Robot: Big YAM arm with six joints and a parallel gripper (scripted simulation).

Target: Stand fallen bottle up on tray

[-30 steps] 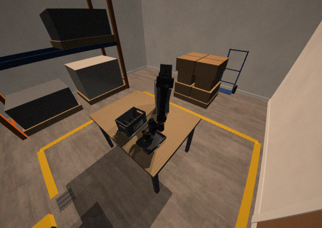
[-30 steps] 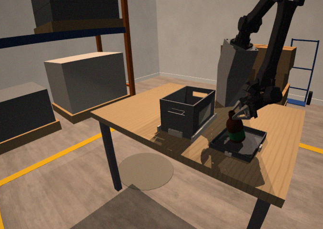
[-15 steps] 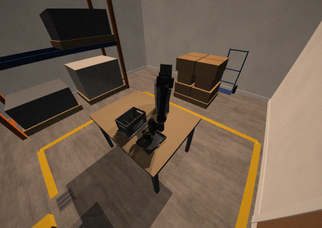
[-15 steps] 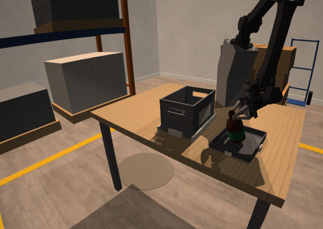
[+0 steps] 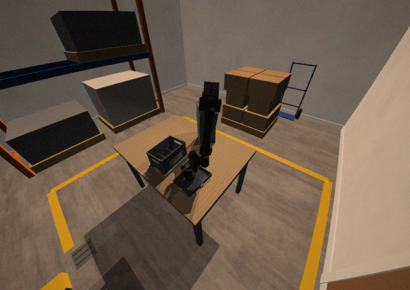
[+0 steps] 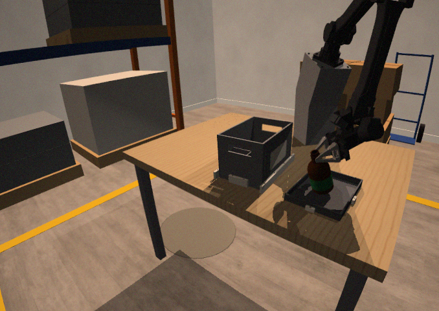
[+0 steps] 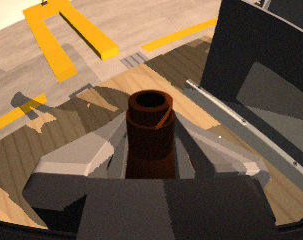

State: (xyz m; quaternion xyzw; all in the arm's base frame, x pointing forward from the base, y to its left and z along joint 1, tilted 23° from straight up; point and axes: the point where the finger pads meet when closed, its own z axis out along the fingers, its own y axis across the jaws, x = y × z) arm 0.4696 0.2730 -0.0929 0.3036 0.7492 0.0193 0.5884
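Note:
A brown bottle (image 6: 318, 171) (image 5: 189, 175) with a green label leans to the left on the dark tray (image 6: 338, 214) (image 5: 201, 183), its base resting on the tray floor. My gripper (image 6: 327, 154) (image 5: 187, 168) (image 7: 150, 119) is shut on the bottle's neck, reaching in from the right and above. In the wrist view the open mouth and neck of the bottle (image 7: 151, 115) sit between my two fingers. The dark crate (image 6: 253, 146) (image 5: 166, 154) (image 7: 258, 47) stands just left of the tray, apart from the bottle.
The crate and the tray stand on a wooden table (image 6: 190, 153) (image 5: 227, 157), the tray near the front edge. The arm's grey base (image 6: 317, 98) rises behind the tray. Shelving, boxes and a hand truck stand on the floor well away.

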